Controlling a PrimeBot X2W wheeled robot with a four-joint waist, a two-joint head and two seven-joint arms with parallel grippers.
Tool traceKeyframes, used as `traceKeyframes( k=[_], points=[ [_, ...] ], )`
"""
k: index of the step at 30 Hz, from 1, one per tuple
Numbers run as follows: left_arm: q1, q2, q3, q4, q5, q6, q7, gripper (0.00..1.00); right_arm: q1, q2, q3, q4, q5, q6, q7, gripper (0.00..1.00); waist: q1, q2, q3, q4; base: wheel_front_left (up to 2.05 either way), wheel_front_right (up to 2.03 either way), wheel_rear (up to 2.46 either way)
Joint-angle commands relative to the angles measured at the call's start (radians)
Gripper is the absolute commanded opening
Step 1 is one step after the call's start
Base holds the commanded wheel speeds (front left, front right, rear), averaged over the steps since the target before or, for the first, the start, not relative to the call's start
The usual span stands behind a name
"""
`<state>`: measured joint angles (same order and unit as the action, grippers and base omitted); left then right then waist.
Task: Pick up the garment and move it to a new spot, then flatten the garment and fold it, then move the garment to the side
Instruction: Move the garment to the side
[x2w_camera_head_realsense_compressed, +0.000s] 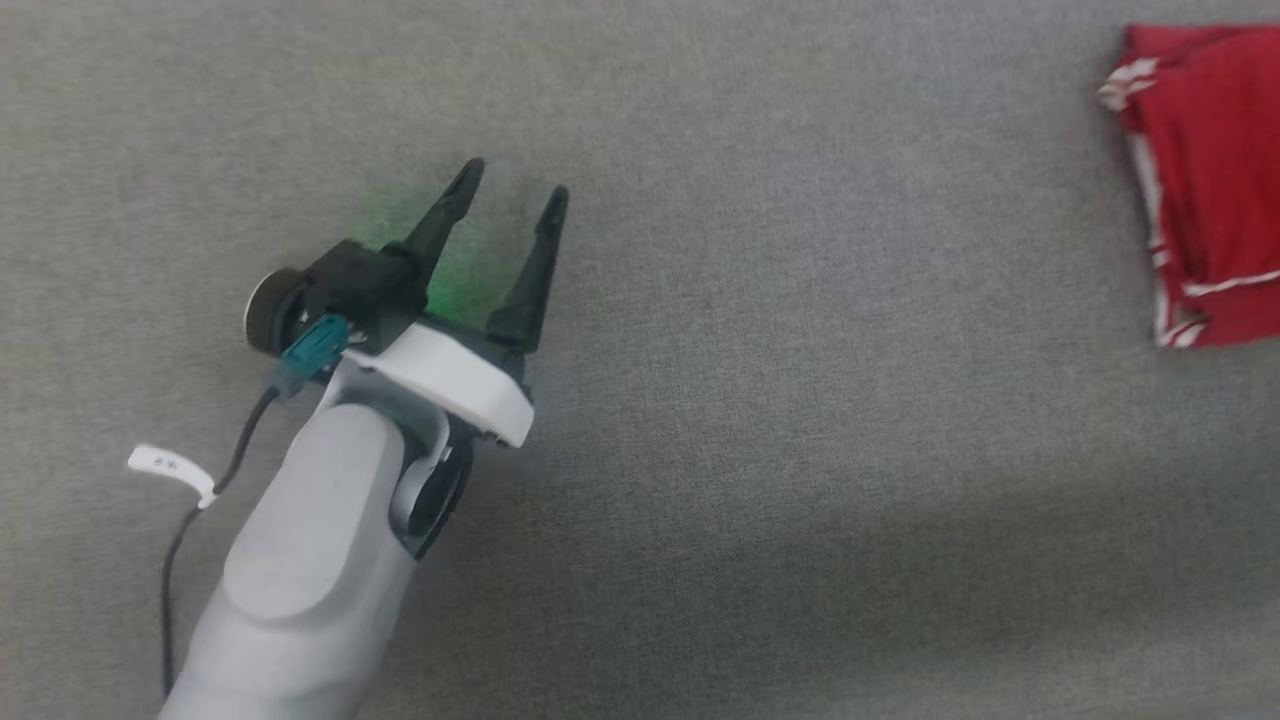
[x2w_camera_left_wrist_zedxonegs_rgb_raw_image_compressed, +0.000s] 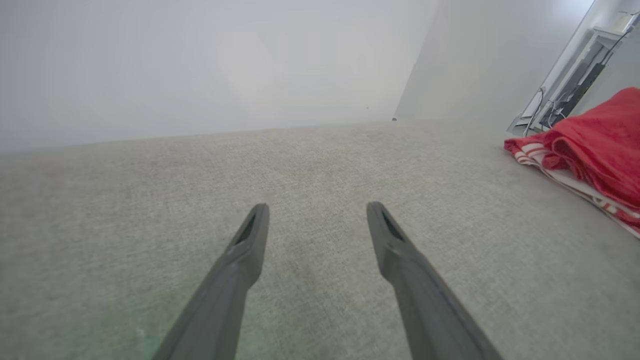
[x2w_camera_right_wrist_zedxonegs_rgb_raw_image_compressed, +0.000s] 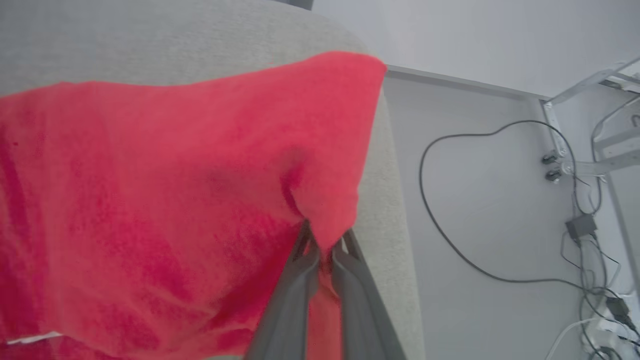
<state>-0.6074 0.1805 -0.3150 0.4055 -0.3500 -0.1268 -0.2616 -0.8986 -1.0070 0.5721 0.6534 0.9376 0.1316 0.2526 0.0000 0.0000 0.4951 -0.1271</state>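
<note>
The garment (x2w_camera_right_wrist_zedxonegs_rgb_raw_image_compressed: 175, 200) is pinched in my right jaws: the two dark fingers (x2w_camera_right_wrist_zedxonegs_rgb_raw_image_compressed: 295, 305) stand almost tip to tip, and a fold of red cloth is bunched between and over the tips. From that grip the red fabric spreads away to the left of the right wrist view, covering much of the grey surface (x2w_camera_right_wrist_zedxonegs_rgb_raw_image_compressed: 385, 210), with its far corner close to the surface's rounded edge. Past that edge I see the pale floor (x2w_camera_right_wrist_zedxonegs_rgb_raw_image_compressed: 480, 200) with a dark cable (x2w_camera_right_wrist_zedxonegs_rgb_raw_image_compressed: 440, 235) looping across it and a cluster of plugs and leads at the lower right. In the head view the garment (x2w_camera_head_realsense_compressed: 1215, 180) lies at the upper right edge of the picture, folded over on itself, with the white-and-red striped trim (x2w_camera_head_realsense_compressed: 1150, 200) running down its left side. My left jaws are spread wide and hold nothing; the fingers (x2w_camera_head_realsense_compressed: 530, 270) point up and slightly right over bare grey cloth, well apart from the garment. A faint green glow (x2w_camera_head_realsense_compressed: 450, 280) falls on the surface between them. Behind them come the white wrist housing (x2w_camera_head_realsense_compressed: 450, 385), the pale forearm (x2w_camera_head_realsense_compressed: 300, 560), and a thin black cable (x2w_camera_head_realsense_compressed: 170, 580) with a small white tag (x2w_camera_head_realsense_compressed: 170, 467). From the left wrist view, the garment (x2w_camera_left_wrist_zedxonegs_rgb_raw_image_compressed: 595, 145) sits at the far right, red folds stacked over striped trim, with a white wall (x2w_camera_left_wrist_zedxonegs_rgb_raw_image_compressed: 200, 65) beyond the surface.
</note>
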Motion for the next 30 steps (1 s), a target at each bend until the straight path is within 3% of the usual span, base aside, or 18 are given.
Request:
traceKeyframes(
  k=[1, 10, 20, 21, 23, 24, 25, 30],
  points=[
    [-0.016, 0.000, -0.002, 0.002, 0.010, -0.002, -0.003, 1.00, -0.014, -0.004, 0.003, 0.003, -0.009, -0.002, -0.011, 0.00, 0.0000, 0.0000, 0.020, -0.010, 0.00, 0.00, 0.00],
    [-0.092, -0.010, -0.059, 0.029, 0.008, -0.004, -0.002, 1.00, -0.118, -0.036, 0.105, 0.151, -0.105, -0.002, -0.152, 0.00, 0.0000, 0.0000, 0.089, 0.005, 0.00, 0.00, 0.00],
    [-0.111, -0.008, -0.088, 0.032, -0.007, -0.003, 0.000, 1.00, -0.175, 0.027, 0.187, 0.280, -0.116, -0.002, -0.194, 0.00, 0.0000, 0.0000, 0.114, 0.035, 0.00, 0.00, 0.00],
    [-0.110, -0.006, -0.086, 0.030, -0.009, -0.003, 0.000, 1.00, -0.178, 0.033, 0.190, 0.288, -0.110, -0.002, -0.196, 0.04, 0.0000, 0.0000, 0.115, 0.036, 0.00, 0.00, 0.00],
    [-0.108, -0.001, -0.083, 0.027, -0.011, -0.003, 0.000, 1.00, -0.193, 0.036, 0.197, 0.310, -0.111, -0.002, -0.206, 0.37, 0.0000, 0.0000, 0.114, 0.038, 0.00, 0.00, 0.00],
    [-0.107, 0.002, -0.081, 0.025, -0.011, -0.003, 0.000, 1.00, -0.197, 0.039, 0.201, 0.319, -0.110, -0.002, -0.208, 0.78, 0.0000, 0.0000, 0.114, 0.038, 0.00, 0.00, 0.00],
    [-0.105, 0.005, -0.078, 0.023, -0.011, -0.003, 0.000, 1.00, -0.199, 0.047, 0.204, 0.326, -0.105, -0.002, -0.213, 1.00, 0.0000, 0.0000, 0.113, 0.038, 0.00, 0.00, 0.00],
    [-0.090, 0.012, -0.059, -0.002, -0.028, -0.001, -0.001, 1.00, -0.233, 0.058, 0.217, 0.376, -0.099, -0.002, -0.237, 1.00, 0.0000, 0.0000, 0.093, 0.035, 0.00, 0.00, 0.00]
  ],
)
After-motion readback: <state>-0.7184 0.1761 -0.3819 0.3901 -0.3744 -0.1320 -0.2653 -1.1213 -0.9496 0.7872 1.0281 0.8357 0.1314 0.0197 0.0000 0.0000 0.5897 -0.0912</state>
